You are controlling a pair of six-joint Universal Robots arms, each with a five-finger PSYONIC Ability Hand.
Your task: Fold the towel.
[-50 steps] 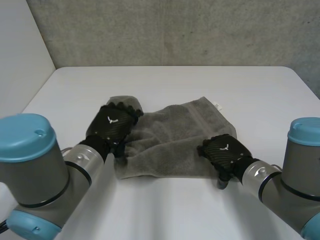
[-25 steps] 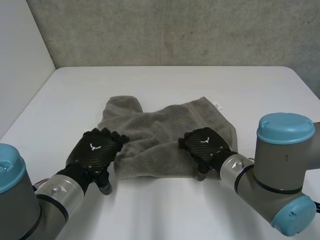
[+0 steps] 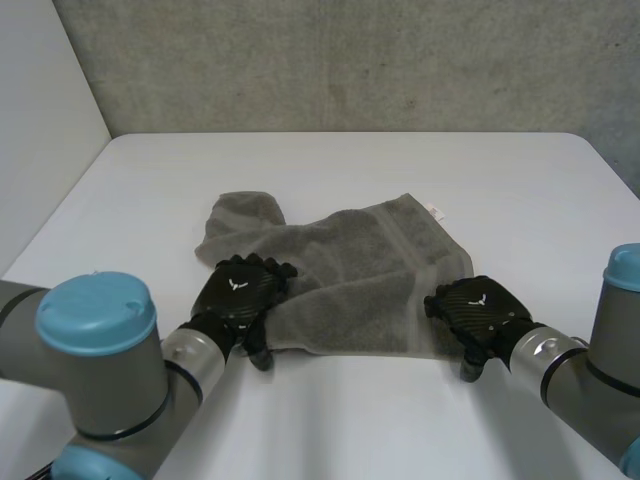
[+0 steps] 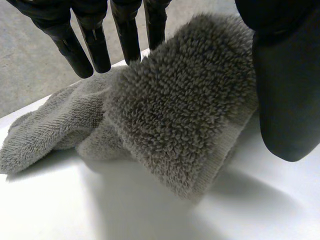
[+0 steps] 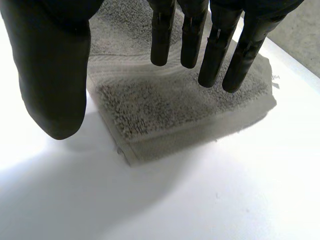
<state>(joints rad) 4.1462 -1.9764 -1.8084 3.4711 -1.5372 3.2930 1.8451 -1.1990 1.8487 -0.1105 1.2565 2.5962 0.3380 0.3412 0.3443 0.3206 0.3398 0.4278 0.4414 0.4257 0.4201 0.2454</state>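
Head view puts the rumpled towel (image 3: 345, 275) in the middle of the table (image 3: 520, 180), my left hand (image 3: 240, 292) at its near left corner and my right hand (image 3: 478, 308) at its near right one. I'd pinch both corners firmly, then carry the near edge evenly to the far edge. In the wrist views both hands are spread: left fingers straight, thumb wide, the corner raised between them unclamped; right fingers straight over its corner, holding nothing.

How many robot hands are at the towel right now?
2. The left robot hand is at the towel's near-left corner, the right robot hand at its near-right corner, both open.
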